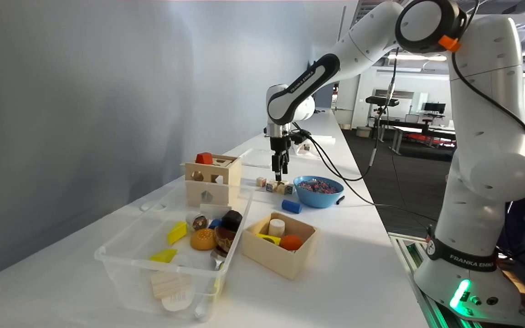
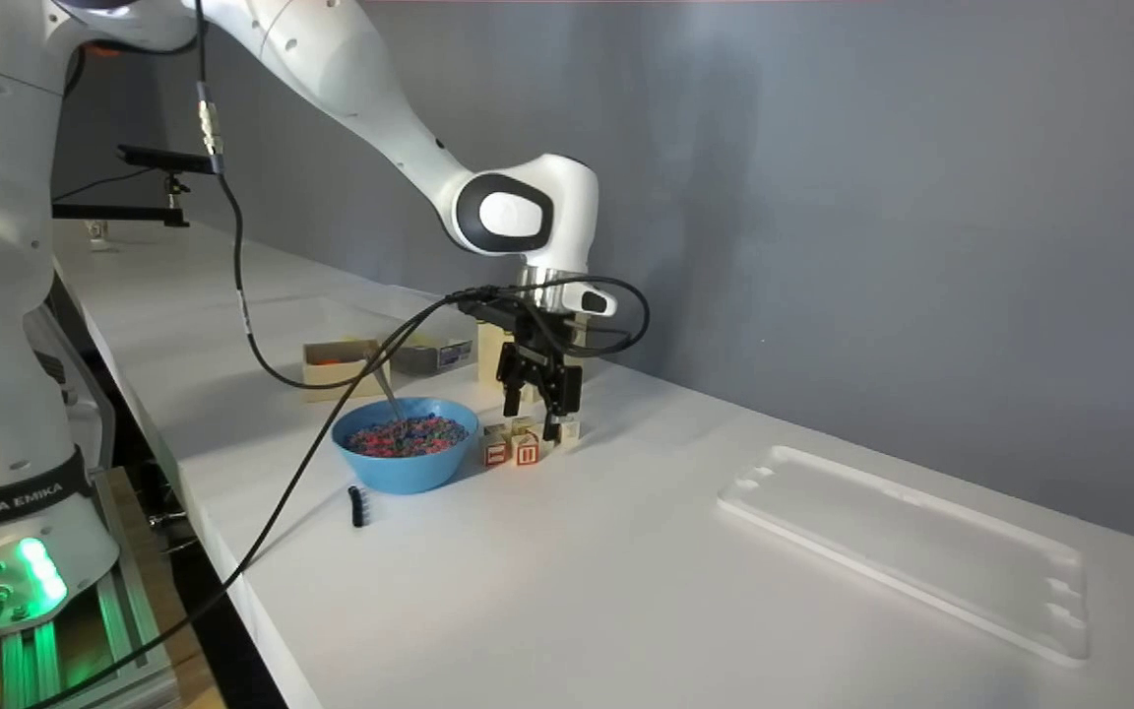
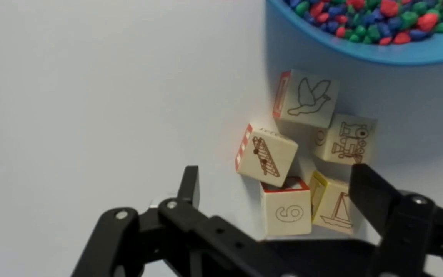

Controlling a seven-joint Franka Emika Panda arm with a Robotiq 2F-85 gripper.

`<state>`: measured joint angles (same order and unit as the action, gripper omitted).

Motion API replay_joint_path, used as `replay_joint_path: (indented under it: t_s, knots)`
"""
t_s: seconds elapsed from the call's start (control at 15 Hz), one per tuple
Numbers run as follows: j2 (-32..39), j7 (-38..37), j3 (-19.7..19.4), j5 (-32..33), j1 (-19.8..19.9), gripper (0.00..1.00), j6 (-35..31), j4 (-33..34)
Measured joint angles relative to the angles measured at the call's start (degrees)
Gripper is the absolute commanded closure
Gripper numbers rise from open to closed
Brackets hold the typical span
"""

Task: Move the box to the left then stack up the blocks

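The pale wooden box [image 1: 230, 182] stands upright near the wall, with a red piece [image 1: 204, 158] on its top; in an exterior view the box [image 2: 491, 356] is partly covered by my arm. Several small wooden letter blocks [image 2: 526, 450] lie loosely clustered beside the blue bowl. Above them hangs my gripper [image 2: 532, 421], pointing down with jaws wide apart. In the wrist view, a block with a 6 [image 3: 287, 212] and a sailboat block [image 3: 335, 207] appear between the fingers, ungripped. Farther out lie the xylophone block [image 3: 267, 154], train block [image 3: 348, 138] and bird block [image 3: 310, 98].
A blue bowl [image 1: 317, 200] of coloured pebbles is close to the blocks. Nearby sit a blue cylinder [image 1: 291, 206], a lower wooden box [image 1: 267, 257] and a clear plastic tray [image 1: 162, 264]. A clear lid [image 2: 907, 591] lies flat. Grey wall [image 2: 872, 246] runs behind the table.
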<state>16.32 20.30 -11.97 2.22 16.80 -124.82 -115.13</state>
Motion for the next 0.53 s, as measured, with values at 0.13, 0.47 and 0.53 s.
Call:
replay_joint_path:
  t_s: [0.13, 0.47, 0.53]
  knots:
    - [0.00, -0.53, 0.00, 0.01, 0.02, 0.00, -0.40, -0.04]
    - [-0.01, -6.85, -0.89, -1.21, 0.55, 0.00, -5.67, -1.22]
    - [0.00, -7.67, -1.16, -1.81, 0.86, 0.00, -6.44, -1.74]
